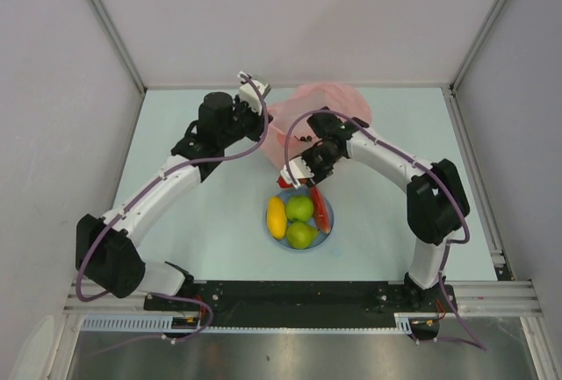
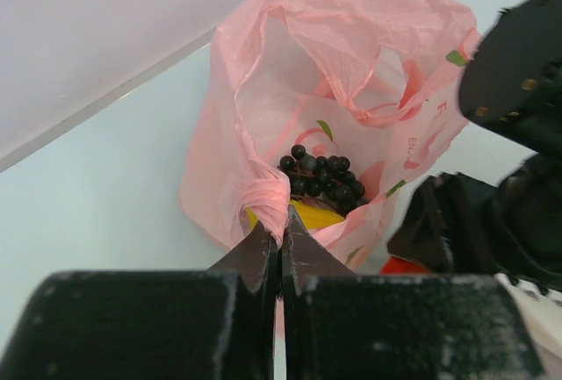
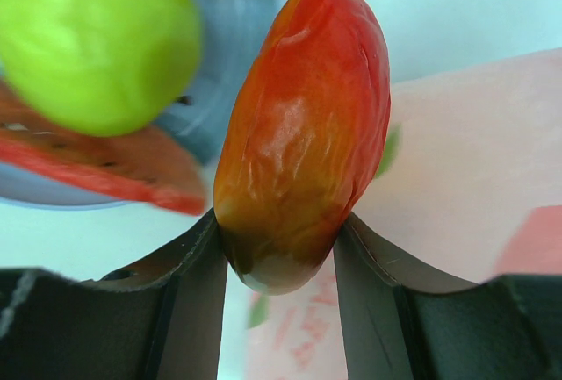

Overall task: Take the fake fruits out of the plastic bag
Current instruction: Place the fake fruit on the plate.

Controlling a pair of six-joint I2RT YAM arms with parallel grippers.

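The top view looks steeply down from above and behind the arm bases (image 1: 426,288) at 6 o'clock, taking in the whole bench (image 1: 219,240). The left wrist view sits close behind the left hand (image 2: 279,226), facing into the mouth of the plastic bag (image 2: 351,38). The right wrist view is nearer still, over the right hand (image 3: 279,222). A red fruit (image 3: 303,125) fills its middle, with the blue plate (image 3: 219,55) at 10 o'clock. All three views share the bag; the top and right wrist views share the plate.
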